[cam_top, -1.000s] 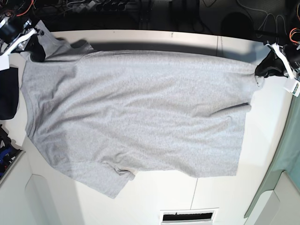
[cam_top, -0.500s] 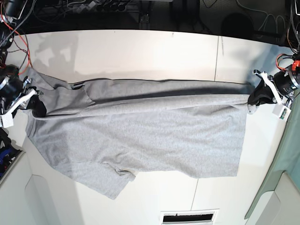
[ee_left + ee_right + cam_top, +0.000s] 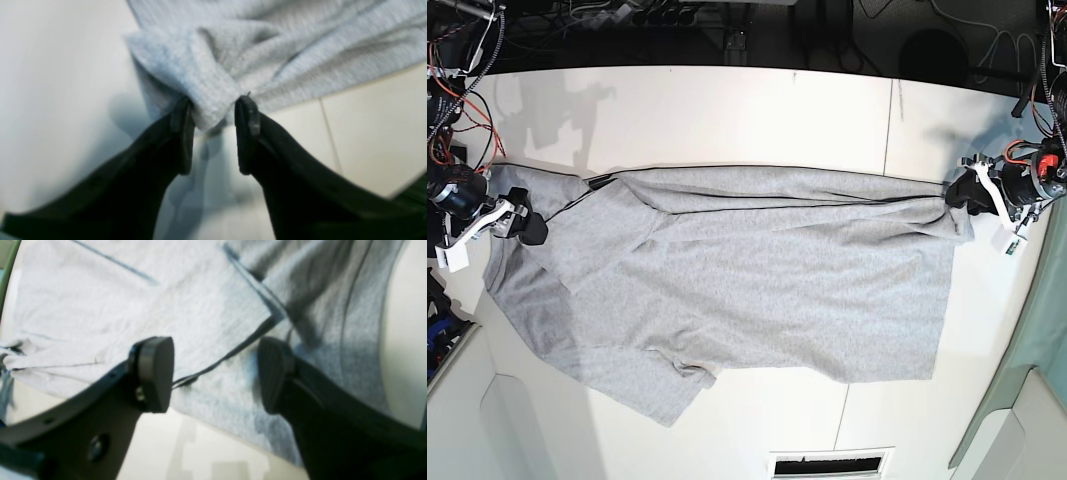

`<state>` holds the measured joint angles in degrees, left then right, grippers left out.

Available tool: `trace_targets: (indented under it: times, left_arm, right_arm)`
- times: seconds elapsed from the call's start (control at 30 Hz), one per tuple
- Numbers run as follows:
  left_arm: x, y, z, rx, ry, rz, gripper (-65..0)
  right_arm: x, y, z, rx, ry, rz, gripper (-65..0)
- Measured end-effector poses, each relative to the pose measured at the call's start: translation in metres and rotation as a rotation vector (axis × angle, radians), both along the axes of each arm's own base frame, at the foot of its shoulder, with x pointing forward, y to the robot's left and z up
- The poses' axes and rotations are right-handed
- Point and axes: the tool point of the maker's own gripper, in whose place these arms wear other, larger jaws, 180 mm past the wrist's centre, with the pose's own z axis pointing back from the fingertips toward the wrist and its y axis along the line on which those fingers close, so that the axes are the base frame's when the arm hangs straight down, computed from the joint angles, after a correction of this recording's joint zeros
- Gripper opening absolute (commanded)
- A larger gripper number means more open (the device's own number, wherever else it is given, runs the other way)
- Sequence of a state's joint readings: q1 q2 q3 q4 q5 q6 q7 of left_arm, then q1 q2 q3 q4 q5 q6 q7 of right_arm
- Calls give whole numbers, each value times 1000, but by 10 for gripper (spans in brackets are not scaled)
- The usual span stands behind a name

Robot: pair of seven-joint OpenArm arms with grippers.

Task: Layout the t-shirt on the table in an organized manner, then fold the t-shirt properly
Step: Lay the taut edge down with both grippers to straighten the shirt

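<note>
Near edge: the t-shirt (image 3: 727, 290) lies spread across the middle of the white table (image 3: 727, 105); one sleeve points toward the lower left of the base frame.
Long axis: it runs left to right across the frame, collar end at left and hem at right (my reading of the shape).
Right gripper (image 3: 217, 373): at the left edge of the base frame, jaws wide apart, cloth beneath them, nothing clamped.
Left gripper (image 3: 213, 133): at the right edge, jaws part open with a bunched corner of fabric between the tips; whether they grip it I cannot tell.
Far edge: a folded-over band of cloth runs along the top of the shirt.
Risk: if the left jaws snag that corner while pulling away, the hem may drag out of line; the doubled far edge may stay creased.
</note>
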<state>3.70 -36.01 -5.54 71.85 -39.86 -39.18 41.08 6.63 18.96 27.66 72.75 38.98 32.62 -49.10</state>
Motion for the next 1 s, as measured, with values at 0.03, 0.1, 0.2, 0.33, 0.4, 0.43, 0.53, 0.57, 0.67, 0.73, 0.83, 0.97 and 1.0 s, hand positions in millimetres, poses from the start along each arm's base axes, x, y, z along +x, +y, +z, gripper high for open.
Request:
trace_targets:
  times: [0.03, 0.1, 0.2, 0.33, 0.4, 0.43, 0.53, 0.57, 0.67, 0.73, 0.83, 0.97, 1.0]
  left_arm:
    - [-1, -4, 1, -27, 11, 2, -421]
    - [-4, -13, 7, -97, 4, 12, -421]
    - [-15, -12, 9, -144, 6, 47, -421]
    - [-17, 10, 20, -162, -25, 132, -418]
    - [-9, 20, 33, -189, -62, 173, -368]
    - [-8, 23, 37, -198, -67, 185, -340]
    - [-11, 24, 37, -210, -44, 188, -303]
    - [-14, 21, 35, -216, -29, 185, -303]
    - [-17, 10, 34, -279, -14, 189, -303]
    - [-23, 6, 31, -304, 3, 193, -303]
    - [-37, -3, 19, -327, 36, 209, -303]
    - [-44, -4, -7, -267, 74, 309, -303]
    - [-40, -1, -9, -265, 57, 354, -303]
  right_arm:
    - [-2, -3, -1, 3, 8, -8, -264]
    - [-10, -13, 0, 19, 10, -46, -264]
    - [-34, -32, -4, 60, 15, -132, -264]
    - [-82, -55, -25, 53, 103, -212, -264]
    - [-95, -61, -29, 57, 114, -236, -264]
    - [-99, -63, -30, 52, 114, -246, -264]
    - [-111, -68, -34, 47, 105, -274, -264]
    - [-115, -67, -36, 45, 110, -278, -264]
    - [-115, -66, -38, 41, 101, -290, -264]
    - [-109, -65, -38, 26, 76, -294, -264]
    - [-104, -59, -41, 12, 79, -279, -264]
    - [-102, -52, -45, 3, 79, -265, -264]
    - [-100, -51, -46, -7, 77, -261, -264]
